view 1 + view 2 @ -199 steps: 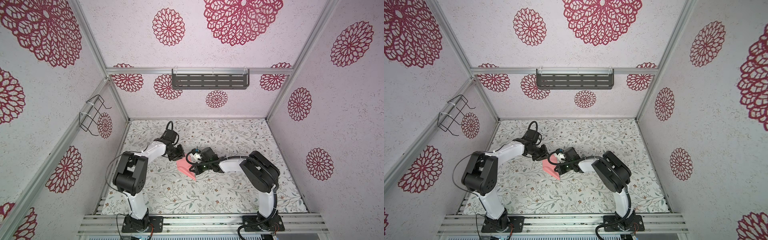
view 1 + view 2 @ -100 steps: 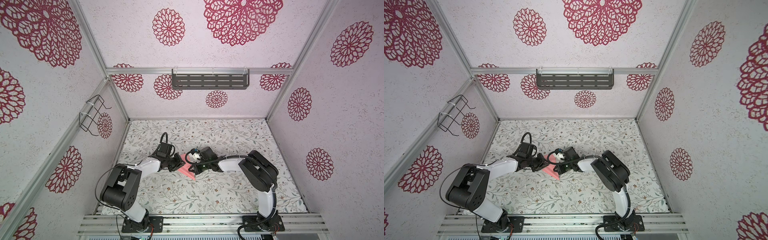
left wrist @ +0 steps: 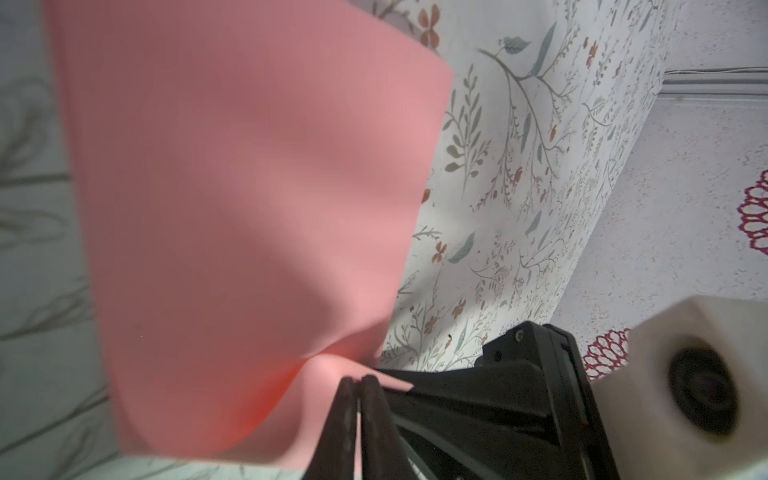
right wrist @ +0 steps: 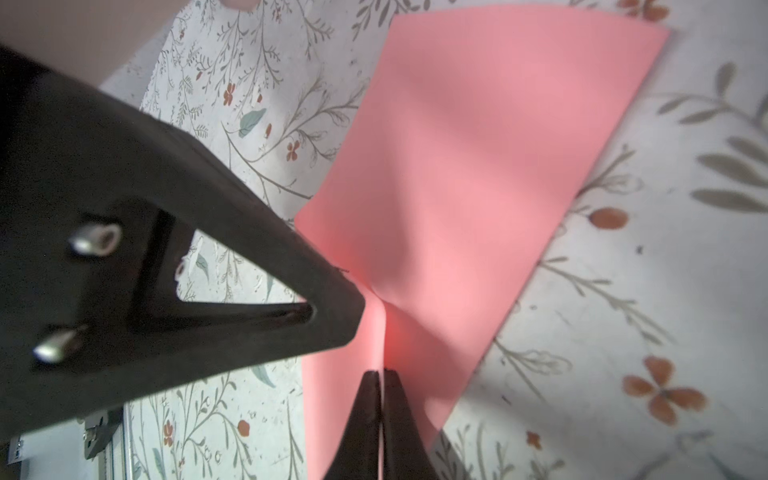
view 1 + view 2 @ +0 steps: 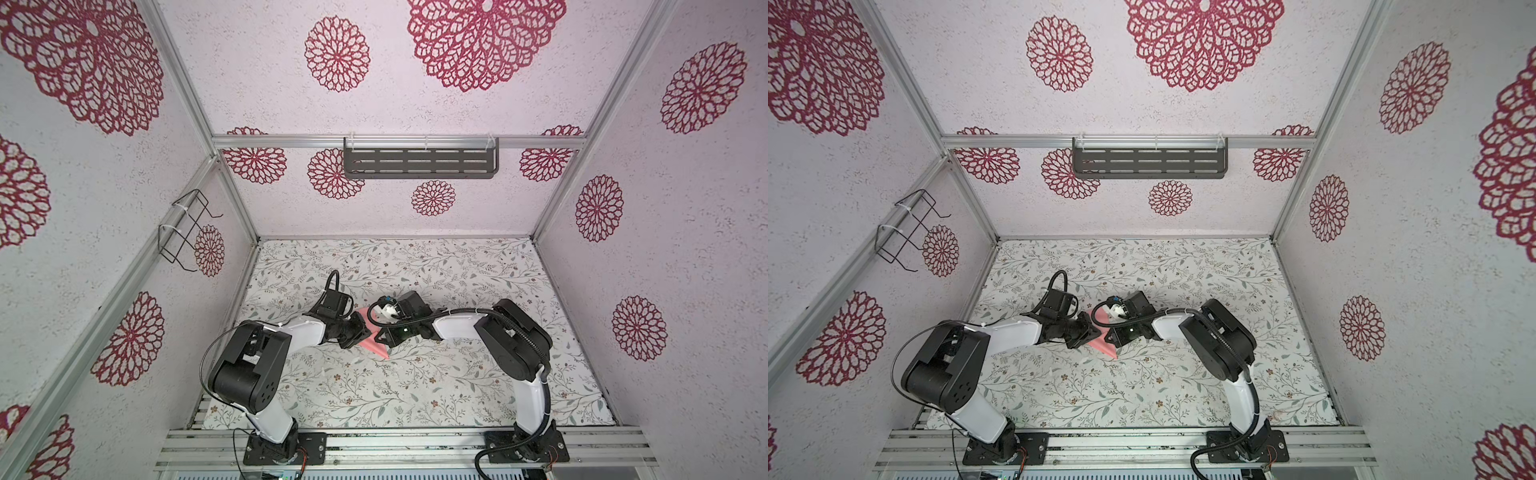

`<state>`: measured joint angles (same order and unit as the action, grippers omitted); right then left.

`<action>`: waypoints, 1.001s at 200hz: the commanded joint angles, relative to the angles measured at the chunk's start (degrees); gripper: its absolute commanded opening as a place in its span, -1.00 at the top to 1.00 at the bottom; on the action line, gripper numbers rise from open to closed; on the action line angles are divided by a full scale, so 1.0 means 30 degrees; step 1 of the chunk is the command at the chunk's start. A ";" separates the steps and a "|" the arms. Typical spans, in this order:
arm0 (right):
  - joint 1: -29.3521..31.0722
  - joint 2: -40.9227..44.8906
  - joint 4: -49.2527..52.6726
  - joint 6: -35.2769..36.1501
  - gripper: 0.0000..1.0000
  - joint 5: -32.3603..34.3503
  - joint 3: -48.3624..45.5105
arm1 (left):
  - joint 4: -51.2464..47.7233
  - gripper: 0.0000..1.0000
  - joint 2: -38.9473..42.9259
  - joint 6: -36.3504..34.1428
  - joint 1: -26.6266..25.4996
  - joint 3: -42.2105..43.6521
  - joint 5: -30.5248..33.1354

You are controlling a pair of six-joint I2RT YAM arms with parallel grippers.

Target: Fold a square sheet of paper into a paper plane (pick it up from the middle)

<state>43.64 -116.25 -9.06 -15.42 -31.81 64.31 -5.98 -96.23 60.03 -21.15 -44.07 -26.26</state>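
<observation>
Since the frame a second back, the left arm (image 5: 307,330) (image 5: 1017,330) has sunk lower and its wrist has slid toward the near side. The left jaws, which then stood a little apart at the far-left edge of the square sheet of paper (image 5: 374,350) (image 5: 1105,351), have come in on it and closed. The right arm (image 5: 453,326) (image 5: 1165,326) has hardly shifted, and the right jaws sit at the same spot on the sheet. Less pink shows between the two wrists than before.

A small green light (image 5: 404,330) glows on the right wrist; any lettering on the arms is too small for me to read.

The sheet lies about mid-surface (image 5: 415,386), a little left of centre. Both pairs of jaws meet over its middle, one from the left and one from the right, their tips almost touching. In the left wrist view the left fingertips (image 3: 372,395) are pressed together on a pinch of the sheet (image 3: 249,187), which billows away from them. In the right wrist view the right fingertips (image 4: 395,399) are clamped on a raised ridge in the sheet (image 4: 478,166). The black tip of the left jaws touches that ridge just beyond them. One corner of the sheet pokes out toward the near side, below the right jaws, in both top views.
</observation>
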 commanded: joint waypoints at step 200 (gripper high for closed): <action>-0.0146 -0.0595 0.1928 -0.0592 0.77 0.0350 0.1032 | -0.1084 0.86 -0.0312 0.0161 -0.0255 0.0980 0.1782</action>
<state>43.64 -117.71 -6.72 -15.16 -33.26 66.94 -7.53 -96.23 59.88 -21.50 -42.33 -23.35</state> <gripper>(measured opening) 0.109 0.075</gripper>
